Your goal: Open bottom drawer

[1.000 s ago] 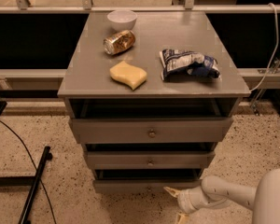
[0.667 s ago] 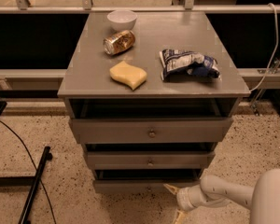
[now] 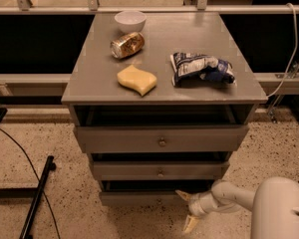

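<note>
Speckled floor point(image 3: 65, 193), lower right: white two-finger gripper point(image 3: 186, 211), fingers spread, has barely shifted beside the slim grey wooden bottom drawer point(image 3: 134, 198), which seemingly remains shut.

You see dim, warm light from above: the bench point(image 3: 104, 78) top reads brightest, the drawer recesses fall into black shadow, and the tool point(image 3: 184, 211), low beside the bottom drawer point(image 3: 139, 199), shows pale highlights.
</note>
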Available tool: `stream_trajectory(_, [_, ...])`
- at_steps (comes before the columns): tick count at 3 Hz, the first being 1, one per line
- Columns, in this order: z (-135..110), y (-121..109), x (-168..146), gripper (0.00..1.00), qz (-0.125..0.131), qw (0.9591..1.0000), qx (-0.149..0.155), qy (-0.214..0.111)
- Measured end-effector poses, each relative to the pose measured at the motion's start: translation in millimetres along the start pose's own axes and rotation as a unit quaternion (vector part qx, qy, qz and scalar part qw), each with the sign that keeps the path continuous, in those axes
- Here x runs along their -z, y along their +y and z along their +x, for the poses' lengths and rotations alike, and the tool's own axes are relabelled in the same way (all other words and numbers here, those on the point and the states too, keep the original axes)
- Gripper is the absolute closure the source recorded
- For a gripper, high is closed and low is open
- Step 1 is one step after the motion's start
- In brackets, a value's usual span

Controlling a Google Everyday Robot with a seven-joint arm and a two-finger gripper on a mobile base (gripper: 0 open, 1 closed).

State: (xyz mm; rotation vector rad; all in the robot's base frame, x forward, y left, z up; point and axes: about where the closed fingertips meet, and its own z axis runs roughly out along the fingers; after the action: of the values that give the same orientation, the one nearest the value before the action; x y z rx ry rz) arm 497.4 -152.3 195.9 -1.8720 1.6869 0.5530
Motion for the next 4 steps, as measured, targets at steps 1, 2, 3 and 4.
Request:
stream_trajectory(1, [6.3, -15.3, -2.9, 0.00, 0.004, 1.0000, 0.000, 0.005])
stream_trajectory(2, [13.6, -29.4, -8.2, 0.02, 0.002, 0.9999, -0.006, 0.008])
stream_trajectory(3, [17.0, -32.5, -13.8, 0.24, -0.003, 0.9999, -0.010, 0.009])
stream_trajectory(4, [9.1, -20.2, -18.2, 0.48, -0.019, 0.9998, -0.005, 0.001])
